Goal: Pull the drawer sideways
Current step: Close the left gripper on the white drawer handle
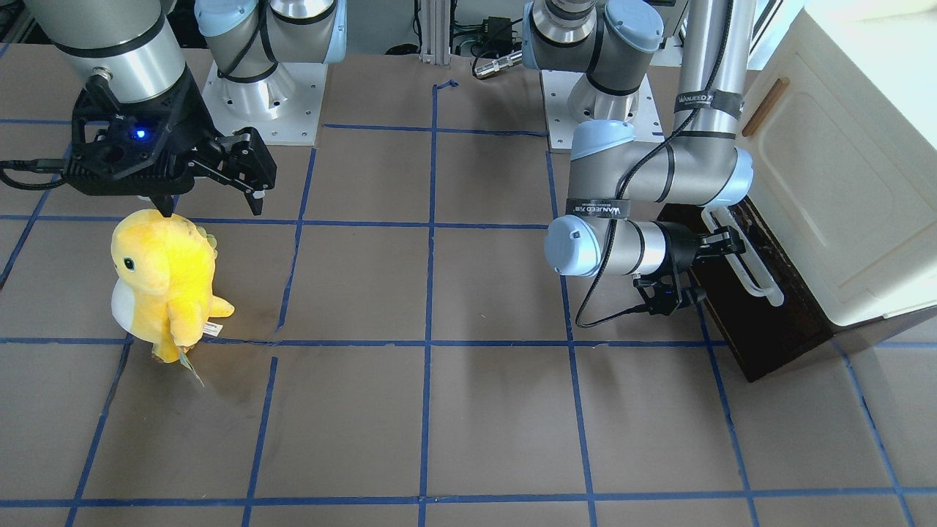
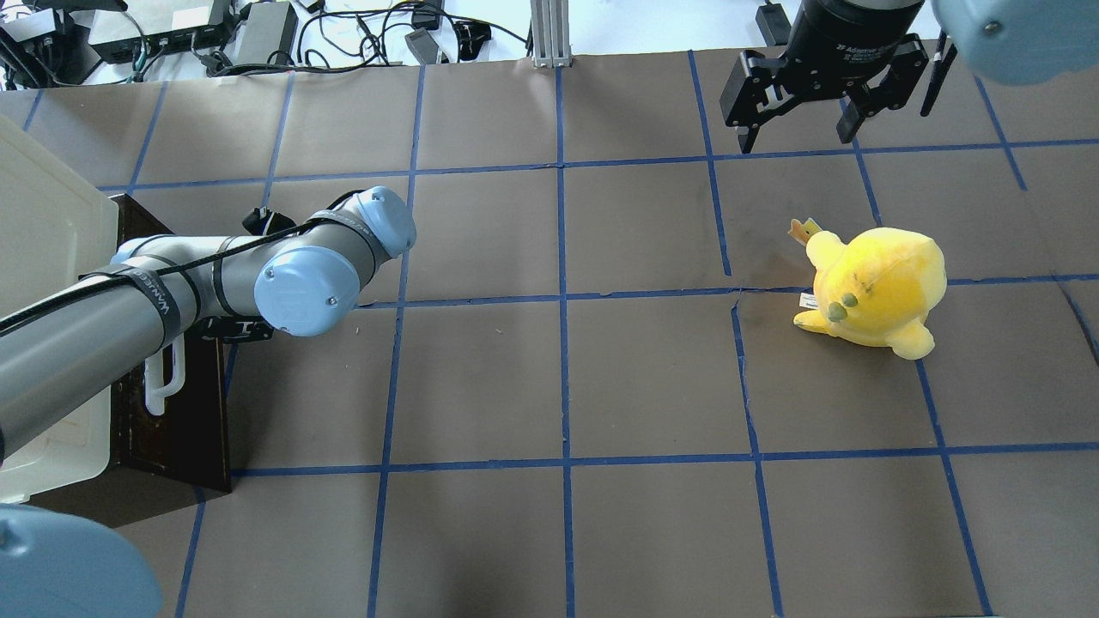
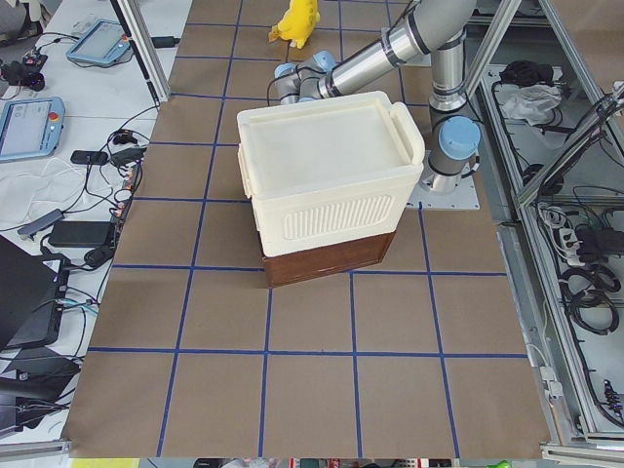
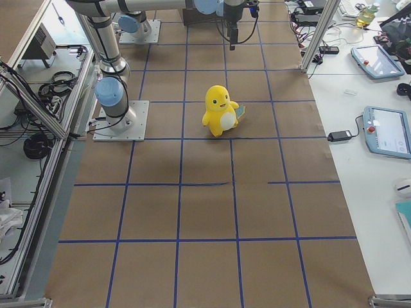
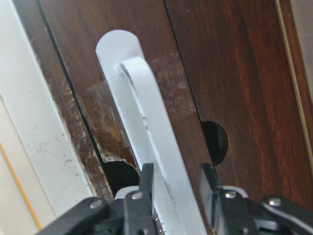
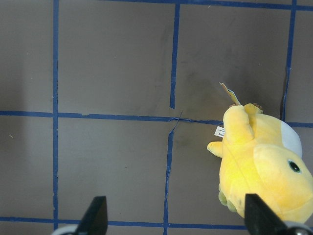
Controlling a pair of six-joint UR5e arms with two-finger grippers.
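The drawer [image 1: 768,322] has a dark brown wooden front at the foot of the cream cabinet, and it also shows in the overhead view [image 2: 185,421]. Its long white bar handle [image 1: 747,271] runs along the front. My left gripper [image 1: 728,243] reaches sideways to it. In the left wrist view the two fingers stand close on either side of the handle [image 5: 146,112], but the gripper [image 5: 178,183] is not yet shut on it. My right gripper [image 1: 212,205] hangs open and empty above the table, far from the drawer; it also shows in the overhead view [image 2: 798,129].
The cream cabinet [image 1: 842,183] with a small brown door handle [image 1: 765,106] sits over the drawer. A yellow plush toy [image 1: 165,282] stands just below the right gripper. Brown table with blue tape grid.
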